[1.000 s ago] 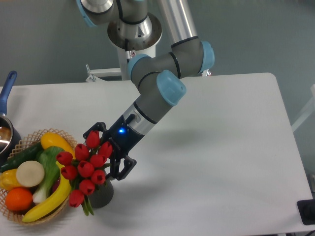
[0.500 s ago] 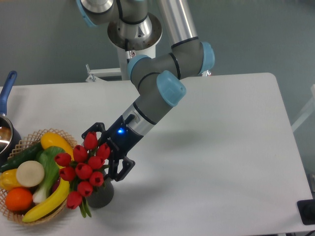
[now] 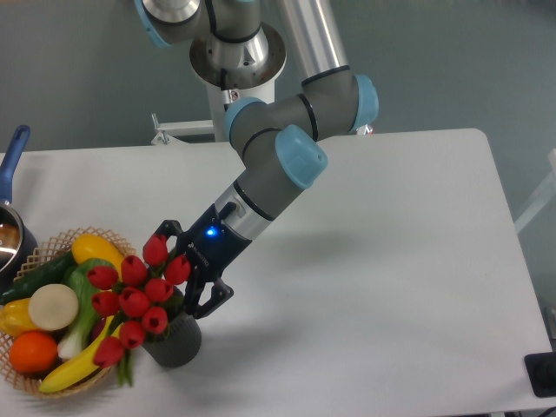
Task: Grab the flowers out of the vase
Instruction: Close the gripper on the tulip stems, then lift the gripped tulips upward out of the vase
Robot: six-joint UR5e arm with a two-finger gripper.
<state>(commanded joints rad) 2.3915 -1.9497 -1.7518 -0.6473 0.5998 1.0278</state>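
The claw (image 3: 184, 276) is closing around the flowers (image 3: 132, 293), whose red buds lean away from it above the vase (image 3: 178, 340).

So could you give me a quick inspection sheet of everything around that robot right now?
Surface: white table, bare on its right side.
Job's things: red flowers leaning left over the basket, stems at the dark grey vase; whether they are still inside it cannot be told.
Clutter: wicker basket of fruit and vegetables at the left; blue-handled pot at the left edge.
End effector: at the flower stems, just above the vase; its grip is hidden by the blooms.
Cables: nothing seen.
Surroundings: grey floor, robot base behind the table.
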